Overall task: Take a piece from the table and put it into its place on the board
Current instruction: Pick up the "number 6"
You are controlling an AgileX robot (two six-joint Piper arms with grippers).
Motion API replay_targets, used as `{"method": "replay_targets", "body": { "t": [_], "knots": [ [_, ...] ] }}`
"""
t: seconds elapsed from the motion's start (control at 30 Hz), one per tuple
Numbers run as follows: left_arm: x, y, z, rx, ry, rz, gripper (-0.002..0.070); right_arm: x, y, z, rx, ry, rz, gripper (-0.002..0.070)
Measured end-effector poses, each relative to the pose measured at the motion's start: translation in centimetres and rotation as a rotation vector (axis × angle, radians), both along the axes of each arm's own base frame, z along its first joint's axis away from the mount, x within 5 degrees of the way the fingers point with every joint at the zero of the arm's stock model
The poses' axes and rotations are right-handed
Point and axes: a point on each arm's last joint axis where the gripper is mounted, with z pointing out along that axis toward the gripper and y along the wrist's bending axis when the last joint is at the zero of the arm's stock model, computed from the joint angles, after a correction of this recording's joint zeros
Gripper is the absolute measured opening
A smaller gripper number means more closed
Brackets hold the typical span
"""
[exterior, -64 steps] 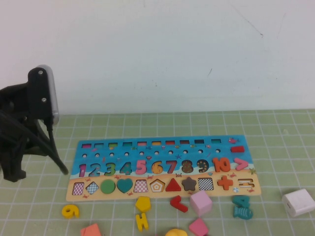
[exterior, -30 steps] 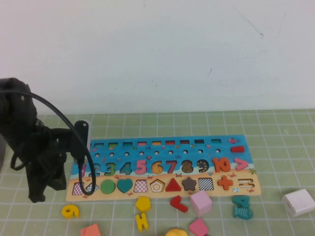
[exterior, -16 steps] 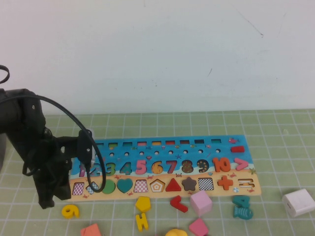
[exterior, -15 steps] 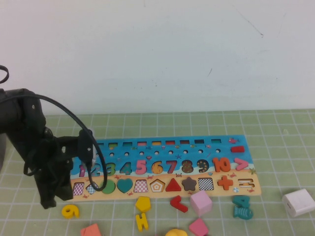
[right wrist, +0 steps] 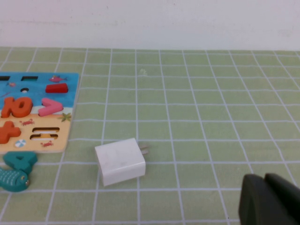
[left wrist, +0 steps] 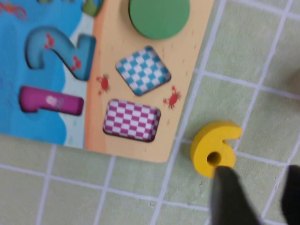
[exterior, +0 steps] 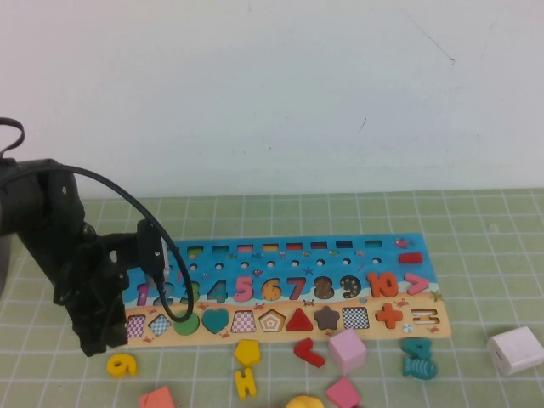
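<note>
My yellow 6 piece (exterior: 121, 365) lies flat on the table (exterior: 493, 229), just off the board (exterior: 280, 285) at its near-left corner, with bare mat to its left and an orange piece (exterior: 158, 398) close on the near side. Since half a second ago the left gripper (left wrist: 255, 199) has dropped lower over that corner, its fingers now parted and empty, one tip at the 6's edge. The right gripper (right wrist: 269, 199) sits over the mat near a white block (right wrist: 120, 161); it is shut and empty.

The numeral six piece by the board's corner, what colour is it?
Bright yellow, clearest in the left wrist view.
</note>
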Motion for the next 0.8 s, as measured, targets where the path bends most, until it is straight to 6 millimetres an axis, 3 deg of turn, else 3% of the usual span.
{"method": "replay_targets", "body": {
  "t": [0.13,0.2,0.8],
  "knots": [
    [0.2,0.1,-1.2,0.021,0.031,0.011,0.0417,0.0,0.0,0.0,0.000,0.000,0.000,-0.0001],
    [0.3,0.2,-1.9,0.027,0.047,-0.003,0.0464,0.0,0.0,0.0,0.000,0.000,0.000,-0.0001],
    [1.1,0.6,-4.6,0.085,0.031,-0.117,0.0455,0.0,0.0,0.0,0.000,0.000,0.000,-0.0001]
  ]
}}
